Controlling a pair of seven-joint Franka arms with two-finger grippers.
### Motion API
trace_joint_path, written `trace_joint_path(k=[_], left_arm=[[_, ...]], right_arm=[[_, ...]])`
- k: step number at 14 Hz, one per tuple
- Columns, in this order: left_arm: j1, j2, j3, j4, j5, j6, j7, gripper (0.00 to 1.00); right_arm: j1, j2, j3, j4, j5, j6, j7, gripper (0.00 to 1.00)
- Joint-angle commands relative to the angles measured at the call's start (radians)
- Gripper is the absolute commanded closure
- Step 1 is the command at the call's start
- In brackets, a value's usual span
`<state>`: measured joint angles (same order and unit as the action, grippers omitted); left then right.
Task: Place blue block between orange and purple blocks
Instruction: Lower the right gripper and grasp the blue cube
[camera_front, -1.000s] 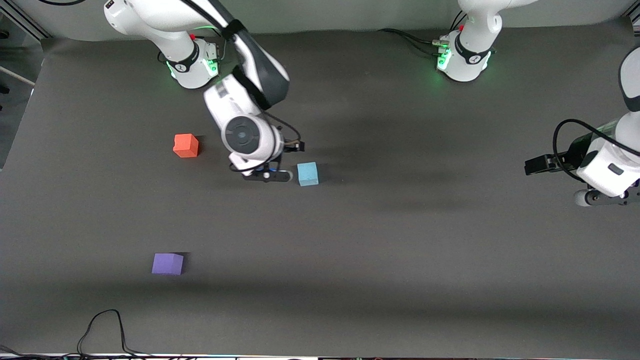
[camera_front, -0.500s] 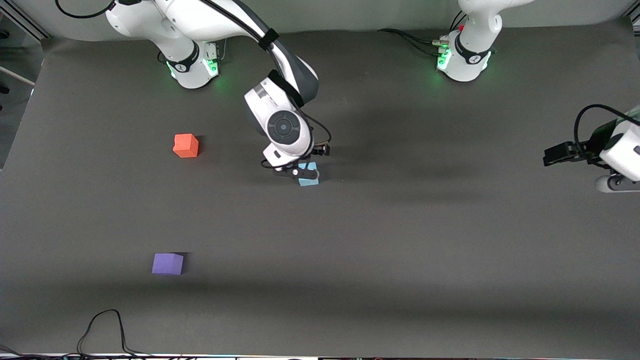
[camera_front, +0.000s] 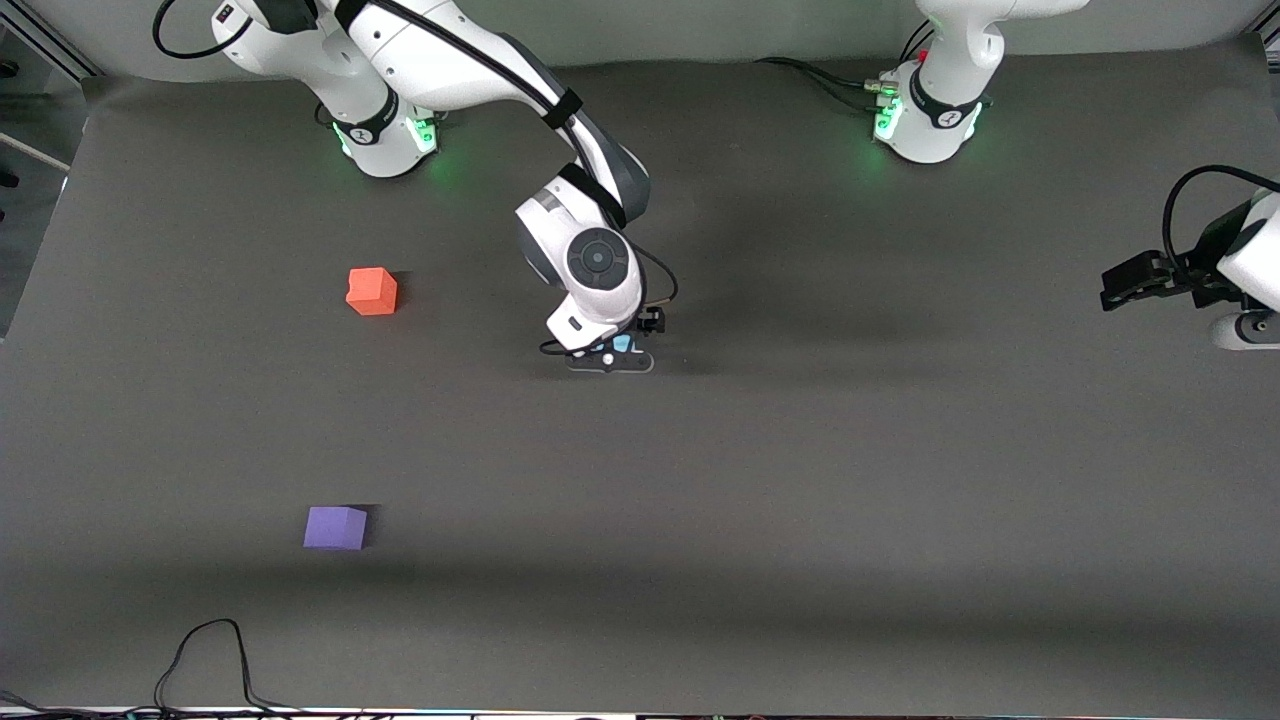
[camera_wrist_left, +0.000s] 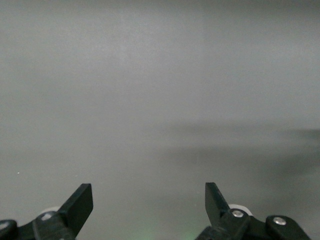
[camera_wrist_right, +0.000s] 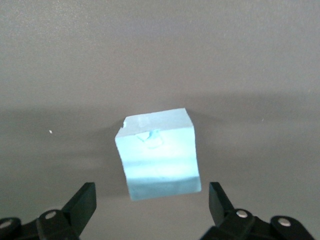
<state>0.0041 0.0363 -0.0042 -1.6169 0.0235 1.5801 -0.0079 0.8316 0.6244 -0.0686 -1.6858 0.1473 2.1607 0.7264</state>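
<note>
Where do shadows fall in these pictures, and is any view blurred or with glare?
Front view: soft shadow bands cross the table; the purple block and orange block cast small shadows. Right wrist view: the blue block is sharp, a bright patch on its face, between the open right gripper fingers. Left wrist view: only hazy mat above the open left gripper.

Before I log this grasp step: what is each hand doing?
Left hand: open, holding nothing, waiting.
Right hand: open over the blue block, not gripping it.

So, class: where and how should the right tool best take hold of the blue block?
Grip the blue block by two opposite upright faces, descending from above. It sits flat on the table, slightly rotated between the open right tool, so a small wrist twist would probably square the fingers.
</note>
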Motion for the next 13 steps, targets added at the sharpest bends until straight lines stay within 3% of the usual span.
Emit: trace_joint_path(k=[1,9,13], left_arm=[[-0.021,-0.023,0.013,-0.008,-0.005,-0.020,0.002,0.00],[-0.036,-0.015,0.012,-0.006,-0.020,-0.006,-0.023,0.00],[-0.015,-0.010,-0.022,-0.006,-0.019,-0.006,-0.015,0.00]], right_arm=[[0.011,0.018,-0.010,0.023,-0.015,0.020,-0.025,0.00],[0.015,0.058,-0.010,0.005,-0.057,0.114,-0.030,0.01],[0.038,0.069,-0.011,-0.015,-0.058,0.145,-0.030,0.05]])
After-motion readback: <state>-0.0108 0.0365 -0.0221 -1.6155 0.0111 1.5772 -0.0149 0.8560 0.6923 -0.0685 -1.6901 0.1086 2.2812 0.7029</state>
